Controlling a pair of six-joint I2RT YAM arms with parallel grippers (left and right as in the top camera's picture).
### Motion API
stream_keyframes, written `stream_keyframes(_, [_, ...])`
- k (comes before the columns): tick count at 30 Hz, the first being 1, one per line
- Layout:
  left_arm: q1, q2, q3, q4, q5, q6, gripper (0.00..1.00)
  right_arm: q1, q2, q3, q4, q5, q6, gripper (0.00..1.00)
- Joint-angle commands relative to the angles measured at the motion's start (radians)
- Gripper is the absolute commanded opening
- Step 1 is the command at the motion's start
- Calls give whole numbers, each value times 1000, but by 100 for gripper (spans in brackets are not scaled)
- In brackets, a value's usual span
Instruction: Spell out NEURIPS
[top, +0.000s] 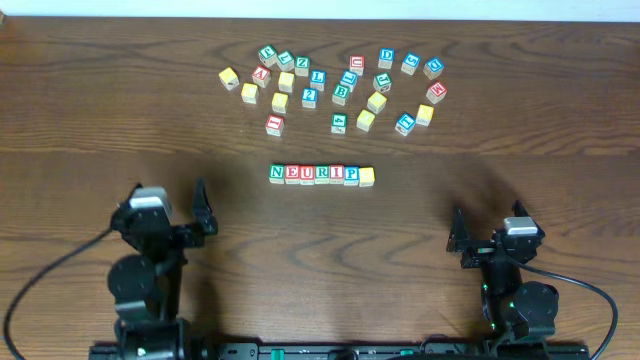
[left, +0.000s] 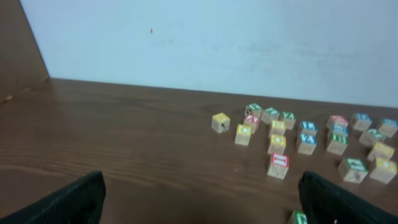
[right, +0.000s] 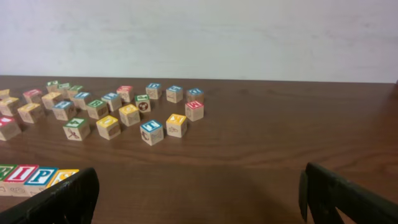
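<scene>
Wide apart stand both pairs of jaws, and nothing is held in either. In the left wrist view, the left jaws show only as two dark fingers (left: 71, 200) at the lower corners, with bare brown wood between them. The right jaws look the same in the right wrist view: dark fingers (right: 348, 198) low at each side, and bare wood between.

From overhead, the left arm (top: 148, 262) and the right arm (top: 512, 275) sit at the near edge of the surface (top: 560, 150), well apart from each other, their jaws pointing toward the far side.

Ahead of them, about midway between the two, lies the row of cubes (top: 321, 174), seven set side by side and touching. From left to right the tops read N, E, U, R, I, P in green, red and blue letters. The seventh top is yellow. From overhead it looks plain. In the right wrist view the end of the row sits at the lower left, just beside the left finger, and a pale mark on the yellow top may be an S; I cannot tell for sure. The row is clear of both jaws.

Beyond the row, near the far side, the loose cubes (top: 340, 90) lie scattered. Among them a green Z (top: 302, 65), a blue L (top: 318, 77) and a red A (top: 261, 75) can be read; most other faces are too small to make out. A pale wall (right: 199, 37) rises behind the surface.
</scene>
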Motion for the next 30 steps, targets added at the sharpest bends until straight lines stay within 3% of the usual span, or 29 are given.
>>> stream_keyframes(1, [3, -103, -85, 32, 5, 48, 98, -10, -6, -1, -4, -5, 6, 99])
stream_keyframes(11, [3, -228, -218, 46, 5, 55, 97, -10, -6, -1, -4, -5, 6, 99])
stream_keyframes(18, [-26, -340, -226, -80, -1, 92, 98, -10, -6, -1, -4, -5, 6, 99])
stream_keyframes(30, [-26, -332, -225, -132, -6, 88, 98, -10, -6, -1, -4, -5, 6, 99])
